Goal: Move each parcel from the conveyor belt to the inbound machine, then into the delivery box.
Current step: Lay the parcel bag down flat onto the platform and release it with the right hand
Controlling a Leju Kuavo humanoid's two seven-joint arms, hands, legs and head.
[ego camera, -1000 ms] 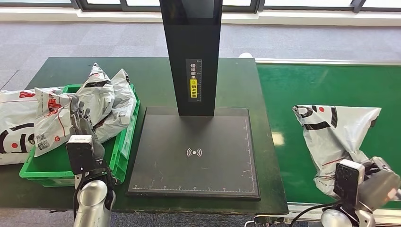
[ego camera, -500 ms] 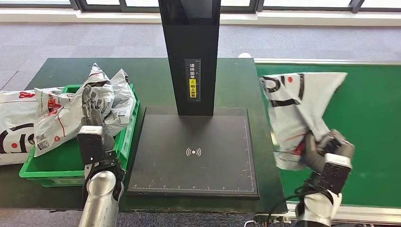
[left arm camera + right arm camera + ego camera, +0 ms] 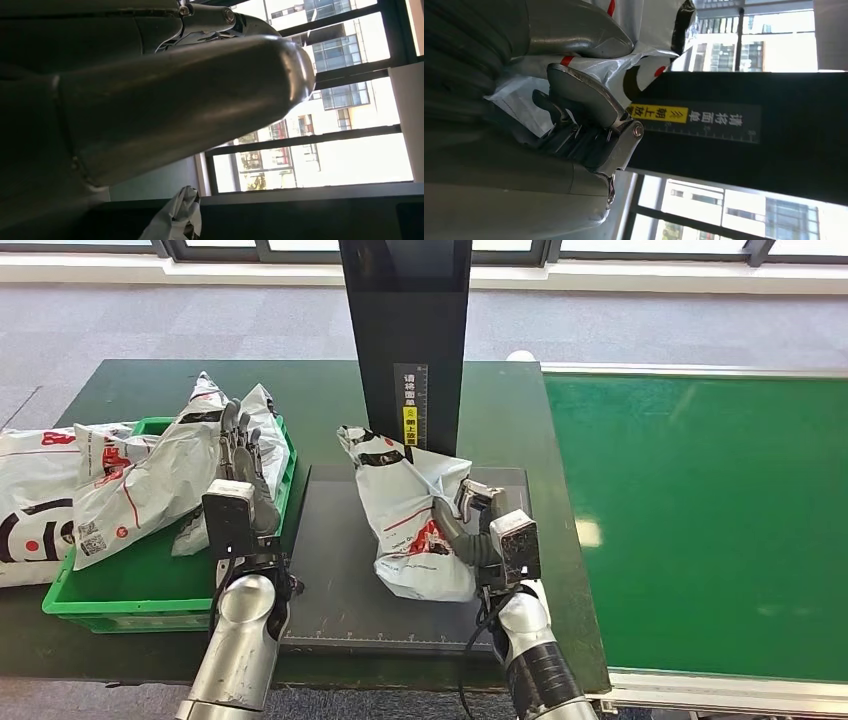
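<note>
A grey-white plastic parcel [image 3: 410, 510] with red and black print is held over the black plate of the inbound machine [image 3: 330, 580], in front of its dark column [image 3: 405, 350]. My right hand [image 3: 470, 525] grips the parcel's right side; in the right wrist view its fingers [image 3: 584, 125] clamp the crumpled film [image 3: 644, 40]. My left hand [image 3: 238, 455] is raised with fingers spread over the right edge of the green delivery box [image 3: 130, 590], holding nothing. Two parcels [image 3: 170, 475] lie in that box.
Another parcel [image 3: 30, 500] lies on the table left of the box. The green conveyor belt [image 3: 700, 520] runs along the right side. The machine's column stands just behind the held parcel. Windows line the far wall.
My right hand has carried the parcel leftward off the belt and over the machine plate. My left arm has shifted right and up, toward the box's right edge.
</note>
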